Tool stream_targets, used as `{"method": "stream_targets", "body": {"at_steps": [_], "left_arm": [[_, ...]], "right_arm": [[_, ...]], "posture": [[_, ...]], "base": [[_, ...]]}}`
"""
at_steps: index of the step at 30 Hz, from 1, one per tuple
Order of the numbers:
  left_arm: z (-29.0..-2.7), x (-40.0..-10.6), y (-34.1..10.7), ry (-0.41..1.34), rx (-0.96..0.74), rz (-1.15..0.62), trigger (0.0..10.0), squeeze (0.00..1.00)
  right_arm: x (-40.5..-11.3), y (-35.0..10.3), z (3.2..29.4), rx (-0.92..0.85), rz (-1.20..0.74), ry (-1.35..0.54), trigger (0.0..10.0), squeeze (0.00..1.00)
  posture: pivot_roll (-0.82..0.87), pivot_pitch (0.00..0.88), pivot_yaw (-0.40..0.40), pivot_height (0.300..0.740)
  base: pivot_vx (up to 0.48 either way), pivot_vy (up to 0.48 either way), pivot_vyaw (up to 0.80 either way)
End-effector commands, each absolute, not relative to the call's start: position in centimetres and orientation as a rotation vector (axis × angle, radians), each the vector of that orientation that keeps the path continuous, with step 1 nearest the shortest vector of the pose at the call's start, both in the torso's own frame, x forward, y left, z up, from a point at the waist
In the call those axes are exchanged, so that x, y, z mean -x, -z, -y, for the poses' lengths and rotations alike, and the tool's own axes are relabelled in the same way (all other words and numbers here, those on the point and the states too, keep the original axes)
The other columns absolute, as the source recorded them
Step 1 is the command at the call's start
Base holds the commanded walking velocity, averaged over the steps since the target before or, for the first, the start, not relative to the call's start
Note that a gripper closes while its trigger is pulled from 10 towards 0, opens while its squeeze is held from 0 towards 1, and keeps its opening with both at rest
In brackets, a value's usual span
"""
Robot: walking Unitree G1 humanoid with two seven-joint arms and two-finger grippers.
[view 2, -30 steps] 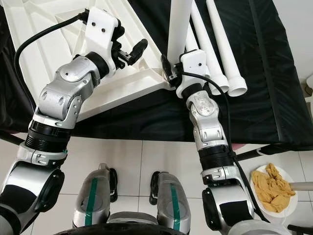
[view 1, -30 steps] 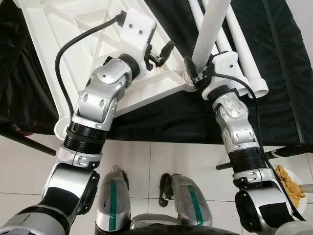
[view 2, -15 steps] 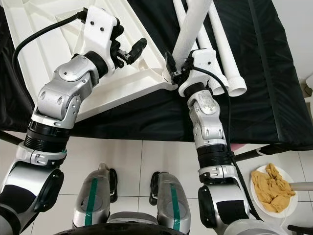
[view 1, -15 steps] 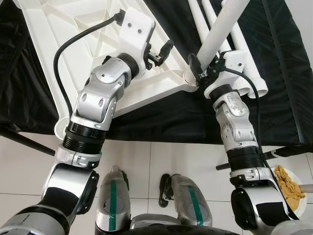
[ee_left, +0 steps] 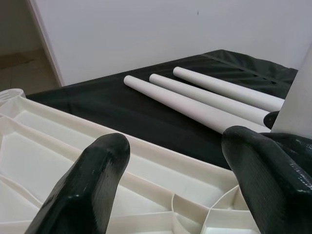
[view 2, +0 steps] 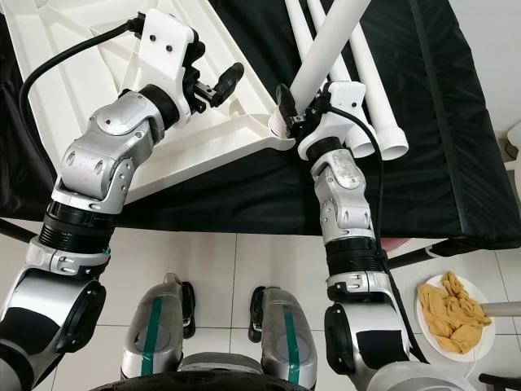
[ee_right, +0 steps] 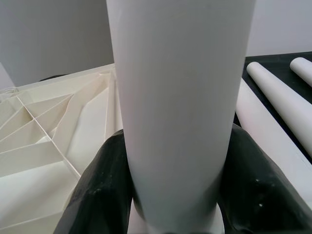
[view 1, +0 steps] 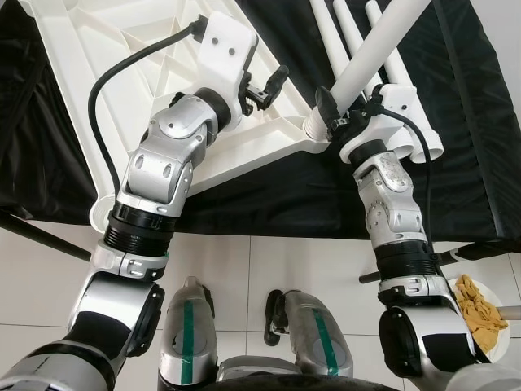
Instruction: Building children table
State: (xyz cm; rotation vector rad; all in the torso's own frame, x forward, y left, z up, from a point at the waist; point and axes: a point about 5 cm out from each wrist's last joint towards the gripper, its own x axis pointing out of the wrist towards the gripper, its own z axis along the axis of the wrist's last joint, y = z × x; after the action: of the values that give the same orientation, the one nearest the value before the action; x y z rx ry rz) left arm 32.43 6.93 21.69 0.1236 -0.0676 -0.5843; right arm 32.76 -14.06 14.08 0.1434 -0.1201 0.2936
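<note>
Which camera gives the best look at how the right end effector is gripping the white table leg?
The right wrist view: the table leg stands close-up with a black finger pressed on each side. Both eye views show the right end effector from above, holding the tilted leg at the tabletop's corner. The left wrist view catches just the leg's edge.

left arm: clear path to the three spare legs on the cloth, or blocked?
Probably blocked. The left end effector hangs open over the tabletop; the legs lie beyond the right end effector, which grips the tilted leg right across that path.
</note>
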Motion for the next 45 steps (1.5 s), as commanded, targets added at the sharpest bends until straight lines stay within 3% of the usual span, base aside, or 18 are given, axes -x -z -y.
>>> {"method": "stream_targets", "body": {"at_steps": [1,23,40,45], "left_arm": [[-6.8,-32.4,-22.3,0.590,-0.136,0.083,10.0,0.00],[-7.2,-32.3,-22.4,0.564,-0.132,0.084,10.0,0.00],[-7.6,-32.2,-22.5,0.551,-0.132,0.082,10.0,0.00],[-7.6,-32.3,-22.5,0.552,-0.129,0.082,10.0,0.00]], "right_arm": [[-32.0,-10.1,14.3,-0.148,-0.078,-0.272,10.0,0.00],[-34.2,-12.1,13.1,0.006,-0.094,-0.370,10.0,0.00],[-34.0,-10.6,13.0,-0.021,-0.187,-0.382,10.0,0.00],[-34.8,-11.6,12.7,0.044,-0.155,-0.388,10.0,0.00]], "posture": [[0.09,0.049,-0.034,0.740],[0.10,0.063,-0.042,0.740],[0.10,0.075,-0.037,0.740],[0.10,0.076,-0.037,0.740]], "base": [[0.000,0.000,0.00],[0.000,0.000,0.00],[0.000,0.000,0.00],[0.000,0.000,0.00]]}}
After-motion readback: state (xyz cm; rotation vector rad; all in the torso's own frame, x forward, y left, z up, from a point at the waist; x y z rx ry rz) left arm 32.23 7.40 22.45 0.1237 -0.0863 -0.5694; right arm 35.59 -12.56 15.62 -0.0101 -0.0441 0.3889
